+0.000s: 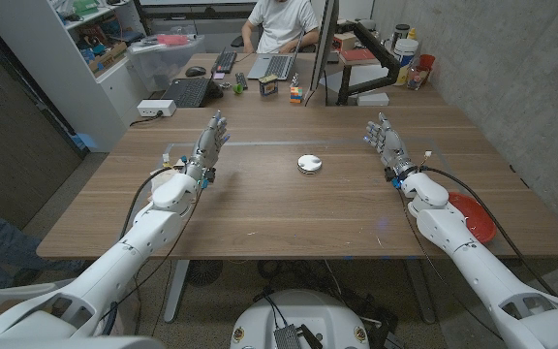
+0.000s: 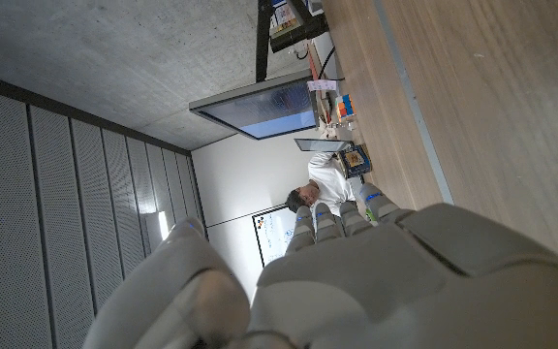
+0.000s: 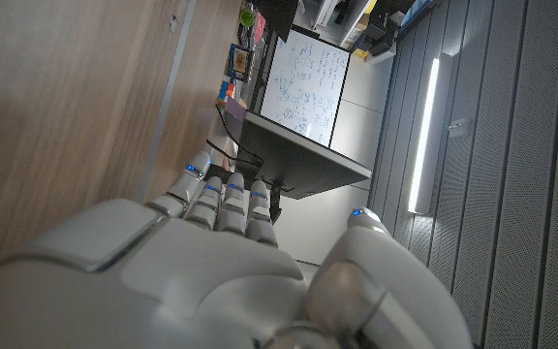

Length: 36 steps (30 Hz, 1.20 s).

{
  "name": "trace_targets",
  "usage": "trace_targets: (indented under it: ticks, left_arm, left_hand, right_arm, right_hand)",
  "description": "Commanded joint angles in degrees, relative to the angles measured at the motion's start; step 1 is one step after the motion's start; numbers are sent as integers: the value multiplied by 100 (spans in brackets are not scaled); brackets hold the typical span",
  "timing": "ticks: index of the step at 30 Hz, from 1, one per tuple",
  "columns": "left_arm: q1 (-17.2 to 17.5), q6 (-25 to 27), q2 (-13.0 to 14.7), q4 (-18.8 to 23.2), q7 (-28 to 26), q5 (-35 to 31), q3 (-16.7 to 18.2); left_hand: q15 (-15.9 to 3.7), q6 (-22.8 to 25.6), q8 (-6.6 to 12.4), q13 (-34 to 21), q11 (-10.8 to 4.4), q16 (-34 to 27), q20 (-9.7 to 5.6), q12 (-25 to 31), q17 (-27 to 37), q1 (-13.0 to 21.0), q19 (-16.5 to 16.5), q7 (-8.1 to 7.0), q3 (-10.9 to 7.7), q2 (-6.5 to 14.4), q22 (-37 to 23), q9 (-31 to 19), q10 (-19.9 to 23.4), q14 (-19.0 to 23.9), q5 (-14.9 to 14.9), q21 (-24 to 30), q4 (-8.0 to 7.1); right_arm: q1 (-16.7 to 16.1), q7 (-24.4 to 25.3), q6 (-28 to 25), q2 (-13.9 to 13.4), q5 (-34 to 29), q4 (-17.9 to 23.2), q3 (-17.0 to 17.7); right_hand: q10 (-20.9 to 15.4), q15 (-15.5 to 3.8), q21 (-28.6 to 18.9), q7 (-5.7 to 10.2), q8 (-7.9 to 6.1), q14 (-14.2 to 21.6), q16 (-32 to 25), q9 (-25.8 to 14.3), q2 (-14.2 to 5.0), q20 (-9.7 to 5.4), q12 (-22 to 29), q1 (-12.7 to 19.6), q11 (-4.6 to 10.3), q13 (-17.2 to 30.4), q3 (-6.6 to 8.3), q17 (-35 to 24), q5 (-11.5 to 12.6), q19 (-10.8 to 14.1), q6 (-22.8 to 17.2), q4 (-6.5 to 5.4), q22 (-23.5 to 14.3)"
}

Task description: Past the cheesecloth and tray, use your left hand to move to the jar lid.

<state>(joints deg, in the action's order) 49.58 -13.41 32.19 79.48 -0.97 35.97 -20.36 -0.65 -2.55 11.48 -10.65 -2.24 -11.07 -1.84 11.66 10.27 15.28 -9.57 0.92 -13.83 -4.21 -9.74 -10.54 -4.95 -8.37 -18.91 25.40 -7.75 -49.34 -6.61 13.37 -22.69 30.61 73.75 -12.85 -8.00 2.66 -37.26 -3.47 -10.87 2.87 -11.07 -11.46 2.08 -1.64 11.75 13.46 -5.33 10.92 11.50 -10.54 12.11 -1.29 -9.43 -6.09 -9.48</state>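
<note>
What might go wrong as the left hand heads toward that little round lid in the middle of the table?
The jar lid lies loose on the bare wooden table, so a reach a little too far would likely knock it away rather than stop at it.

The left hand is open with nothing in it and some way off to the lid's side. A low sideways sweep might scrape the fingers on the tabletop.

No cheesecloth is clearly visible, so the path past it is hard to judge.
</note>
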Motion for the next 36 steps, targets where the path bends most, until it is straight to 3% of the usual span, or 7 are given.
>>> trace_targets:
  ticks: [1, 29, 36]
  left_arm:
    - [3, 203, 268, 254, -220, -313, -39]
    - [-50, -200, 185, 207, -235, -403, 31]
    - [-54, -273, 193, 216, -245, -449, 41]
  left_hand:
    - [4, 61, 29, -19, -26, -23, -200, 30, 22, 58, -603, -9, -28, 26, -25, -10, 30, 41, -54, -34, 37]
    - [-28, 239, 69, -21, -40, -53, -117, 80, 19, 167, -497, -69, -32, 99, -26, -13, 205, 193, -101, -101, 97]
    - [-30, 265, 71, -22, -64, -56, -100, 79, 18, 195, -479, -82, -32, 111, -25, -14, 220, 223, -111, -120, 113]
  right_arm:
    - [-42, -31, 14, 124, -106, 9, 141]
    - [-43, 109, 136, 292, -247, -58, 139]
    - [-68, 144, 160, 298, -252, -20, 136]
  right_hand:
    - [-63, 34, 46, 8, -42, 8, -38, 7, -20, 15, 44, 30, 14, 6, 19, -15, 25, -13, -71, 22, -24]
    - [-285, 4, 192, 94, -108, 120, -56, 39, -10, 36, 124, -28, 31, -11, -45, -12, 30, 38, -322, 30, -29]
    - [-300, -2, 219, 106, -110, 139, -57, 42, -87, 36, 126, 0, 21, -11, -14, -10, 39, 50, -350, 36, -30]
